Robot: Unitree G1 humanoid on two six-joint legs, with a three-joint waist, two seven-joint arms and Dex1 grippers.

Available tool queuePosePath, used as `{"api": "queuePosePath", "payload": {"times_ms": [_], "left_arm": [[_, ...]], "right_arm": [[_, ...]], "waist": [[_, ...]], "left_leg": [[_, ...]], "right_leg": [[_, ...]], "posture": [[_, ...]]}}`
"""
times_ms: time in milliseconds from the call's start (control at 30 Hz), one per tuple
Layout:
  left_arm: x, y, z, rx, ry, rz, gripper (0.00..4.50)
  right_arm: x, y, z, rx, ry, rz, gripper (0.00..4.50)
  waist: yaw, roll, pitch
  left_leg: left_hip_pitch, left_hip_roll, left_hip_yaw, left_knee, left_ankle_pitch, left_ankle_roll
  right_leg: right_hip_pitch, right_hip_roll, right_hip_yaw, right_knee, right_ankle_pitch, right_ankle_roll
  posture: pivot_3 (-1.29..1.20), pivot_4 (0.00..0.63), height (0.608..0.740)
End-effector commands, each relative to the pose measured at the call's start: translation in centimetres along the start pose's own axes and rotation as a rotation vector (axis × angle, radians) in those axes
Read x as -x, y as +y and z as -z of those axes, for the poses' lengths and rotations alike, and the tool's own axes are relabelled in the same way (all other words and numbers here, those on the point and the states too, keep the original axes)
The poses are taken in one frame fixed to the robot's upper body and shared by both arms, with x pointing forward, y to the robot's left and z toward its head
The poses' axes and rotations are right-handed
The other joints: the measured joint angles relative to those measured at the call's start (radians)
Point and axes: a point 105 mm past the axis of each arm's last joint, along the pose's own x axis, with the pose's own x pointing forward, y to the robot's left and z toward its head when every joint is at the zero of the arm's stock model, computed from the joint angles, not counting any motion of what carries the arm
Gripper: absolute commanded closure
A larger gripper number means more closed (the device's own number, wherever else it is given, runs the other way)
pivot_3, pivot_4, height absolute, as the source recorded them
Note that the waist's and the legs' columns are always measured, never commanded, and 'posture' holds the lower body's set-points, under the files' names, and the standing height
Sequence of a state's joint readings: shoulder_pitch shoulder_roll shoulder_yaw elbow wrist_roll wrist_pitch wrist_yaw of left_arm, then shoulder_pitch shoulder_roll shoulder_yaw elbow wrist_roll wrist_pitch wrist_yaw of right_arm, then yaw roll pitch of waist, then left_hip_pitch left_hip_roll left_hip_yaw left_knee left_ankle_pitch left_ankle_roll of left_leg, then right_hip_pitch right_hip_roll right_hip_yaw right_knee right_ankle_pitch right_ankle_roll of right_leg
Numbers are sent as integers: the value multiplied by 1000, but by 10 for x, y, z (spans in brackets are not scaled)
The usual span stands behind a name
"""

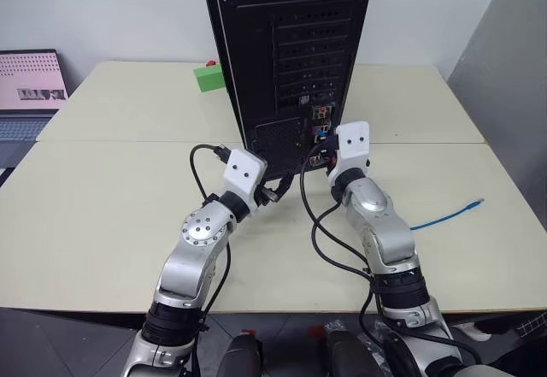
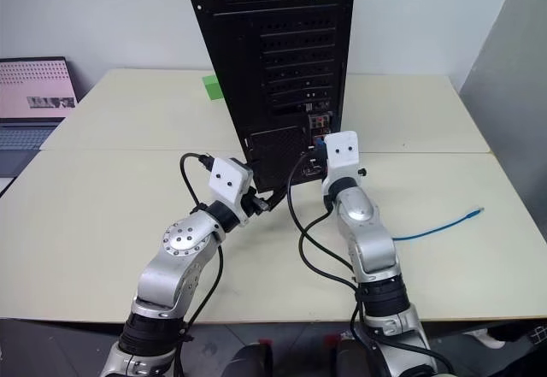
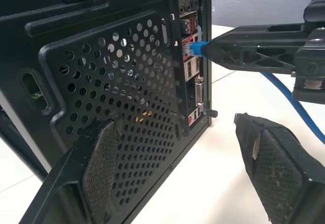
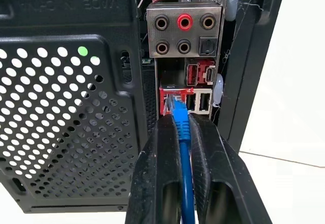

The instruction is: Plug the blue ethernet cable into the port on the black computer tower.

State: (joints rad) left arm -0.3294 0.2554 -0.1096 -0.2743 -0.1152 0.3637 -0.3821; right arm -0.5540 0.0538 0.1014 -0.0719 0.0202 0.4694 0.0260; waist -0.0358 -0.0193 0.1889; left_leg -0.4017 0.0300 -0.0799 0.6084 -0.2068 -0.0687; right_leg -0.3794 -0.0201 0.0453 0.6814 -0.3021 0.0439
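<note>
Since the right claw (image 4: pixel 179 132) is clenched on the blue ethernet cable (image 4: pixel 182 127), plug tip at the port (image 4: pixel 170 102) on the black computer tower (image 1: pixel 291 52), push straight in w/o twisting; left claw (image 3: pixel 177 168) released beside the case

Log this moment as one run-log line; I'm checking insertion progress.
right gripper: shut on blue ethernet cable | plug: at port of black computer tower | left gripper: open, beside tower

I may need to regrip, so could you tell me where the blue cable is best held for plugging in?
Judging by its pose, grip the blue cable on the boot just behind the plug, coming straight on toward the tower rear, as the right gripper does; the cord behind is limp.
</note>
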Motion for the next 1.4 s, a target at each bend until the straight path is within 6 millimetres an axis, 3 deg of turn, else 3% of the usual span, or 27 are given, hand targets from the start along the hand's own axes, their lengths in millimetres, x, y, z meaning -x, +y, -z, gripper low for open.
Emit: {"api": "queuePosePath", "payload": {"times_ms": [33, 433, 933, 1000, 1200, 1400], "left_arm": [[1, 2, -20, -32, -75, -9, 757], [1, 2, -23, -29, -82, -10, 757], [1, 3, -24, -27, -89, -21, 757], [1, 4, -24, -26, -92, -23, 757], [2, 5, -27, -28, -107, -22, 757], [6, 7, -27, -22, -93, 10, 757]], "right_arm": [[-3, 7, -16, -30, -41, -11, 4500], [-9, 15, -24, -65, -52, -30, 4500], [-10, 15, -18, -62, -32, -84, 4500], [-7, 12, -15, -48, -26, -101, 3801], [12, -3, -16, 39, -24, -215, 2664], [35, -16, -28, 99, -38, -356, 1401]], "waist": [[0, 0, 0], [-11, 0, 0], [-23, 0, 0], [-23, 0, 0], [-14, 0, 0], [-12, 0, 0]], "left_leg": [[0, 0, 0, 0, 0, 0], [0, 0, 0, 0, 0, 0], [1, 1, 0, 0, 0, 0], [1, 1, 0, 0, 0, 0], [-1, 0, 0, 0, 0, 0], [-2, 0, 0, 0, 0, 0]], "right_leg": [[0, 0, 0, 0, 0, 0], [0, 0, 0, 0, 0, 0], [0, 1, 1, 1, 0, 0], [0, 1, 1, 1, 0, 0], [0, 0, 0, -1, 0, 0], [-1, 0, 0, -1, 0, 0]], "posture": [[0, 150, 740], [0, 150, 740], [0, 150, 740], [0, 150, 740], [0, 150, 740], [0, 150, 740]]}}
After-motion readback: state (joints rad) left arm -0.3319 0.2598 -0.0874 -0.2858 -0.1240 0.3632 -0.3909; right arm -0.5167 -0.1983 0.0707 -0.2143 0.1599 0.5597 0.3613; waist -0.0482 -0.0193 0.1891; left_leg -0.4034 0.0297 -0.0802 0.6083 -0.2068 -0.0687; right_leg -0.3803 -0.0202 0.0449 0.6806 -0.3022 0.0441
